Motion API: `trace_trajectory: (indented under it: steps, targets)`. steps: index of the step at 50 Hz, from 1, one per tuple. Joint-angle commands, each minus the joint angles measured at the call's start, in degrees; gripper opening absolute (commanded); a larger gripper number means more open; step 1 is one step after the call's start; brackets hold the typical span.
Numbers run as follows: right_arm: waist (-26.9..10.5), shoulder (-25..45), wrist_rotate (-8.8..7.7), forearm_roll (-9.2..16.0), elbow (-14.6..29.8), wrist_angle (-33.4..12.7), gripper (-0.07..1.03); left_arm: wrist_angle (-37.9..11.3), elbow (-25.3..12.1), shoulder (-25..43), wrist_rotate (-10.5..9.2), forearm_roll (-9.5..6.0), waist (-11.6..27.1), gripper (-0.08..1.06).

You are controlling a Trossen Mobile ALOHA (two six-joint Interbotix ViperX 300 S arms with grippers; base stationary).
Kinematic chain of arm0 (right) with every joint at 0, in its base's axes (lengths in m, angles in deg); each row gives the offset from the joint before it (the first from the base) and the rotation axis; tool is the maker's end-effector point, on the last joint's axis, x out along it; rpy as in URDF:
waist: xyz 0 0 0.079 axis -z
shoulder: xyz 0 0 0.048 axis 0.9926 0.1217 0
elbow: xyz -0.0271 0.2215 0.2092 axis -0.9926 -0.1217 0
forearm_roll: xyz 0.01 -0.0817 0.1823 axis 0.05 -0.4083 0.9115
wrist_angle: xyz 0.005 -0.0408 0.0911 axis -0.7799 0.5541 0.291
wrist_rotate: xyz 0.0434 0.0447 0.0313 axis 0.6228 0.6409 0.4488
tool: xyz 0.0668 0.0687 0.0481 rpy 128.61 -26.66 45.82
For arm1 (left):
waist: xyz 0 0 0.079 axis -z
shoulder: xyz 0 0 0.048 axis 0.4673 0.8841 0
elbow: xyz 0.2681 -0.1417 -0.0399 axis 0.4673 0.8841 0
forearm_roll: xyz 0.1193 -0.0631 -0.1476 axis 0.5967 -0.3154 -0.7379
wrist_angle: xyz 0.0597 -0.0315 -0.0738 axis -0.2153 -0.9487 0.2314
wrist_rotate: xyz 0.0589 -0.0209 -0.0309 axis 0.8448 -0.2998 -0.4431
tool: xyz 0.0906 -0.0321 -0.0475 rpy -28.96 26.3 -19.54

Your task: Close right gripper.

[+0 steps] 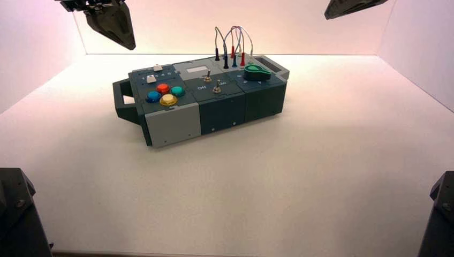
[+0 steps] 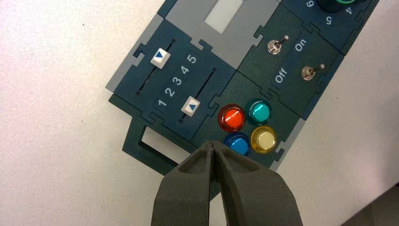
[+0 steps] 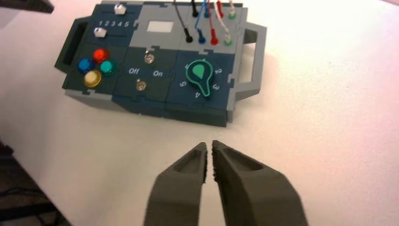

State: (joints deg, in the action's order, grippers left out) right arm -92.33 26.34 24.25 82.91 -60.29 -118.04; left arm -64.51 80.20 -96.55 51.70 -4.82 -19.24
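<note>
My right gripper [image 3: 209, 147] hangs high over the bare table, nearer than the console box [image 3: 155, 70], on the side of its green knob [image 3: 199, 75]. Its two dark fingers stand almost together with only a thin slit between them, and they hold nothing. In the high view only its tip [image 1: 350, 6] shows at the top right. My left gripper [image 2: 212, 147] is shut and empty. It hovers above the box's handle end, beside the blue button [image 2: 236, 143]. It shows at the top left of the high view [image 1: 115, 27].
The box [image 1: 214, 101] stands mid-table, turned slightly, with a handle [image 1: 126, 101] at its left end. It bears four coloured buttons [image 1: 165, 95], two sliders [image 2: 160, 57], two toggle switches [image 2: 275, 45] lettered Off and On, and plugged wires [image 1: 234, 45]. White walls enclose the table.
</note>
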Motion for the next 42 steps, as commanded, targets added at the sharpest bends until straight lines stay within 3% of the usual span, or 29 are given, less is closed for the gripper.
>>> trace_trajectory:
  steps: [1,42]
  targets:
    - [-0.1,-0.5,-0.62,0.4,2.0,-1.1,-0.02,0.3,-1.3,-1.0,0.26,0.09,-0.2,-0.03]
    - [-0.1,-1.2,-1.49,0.4,2.0,-1.3,-0.02,0.3,-1.4,-0.9,0.26,0.09,-0.2,-0.03]
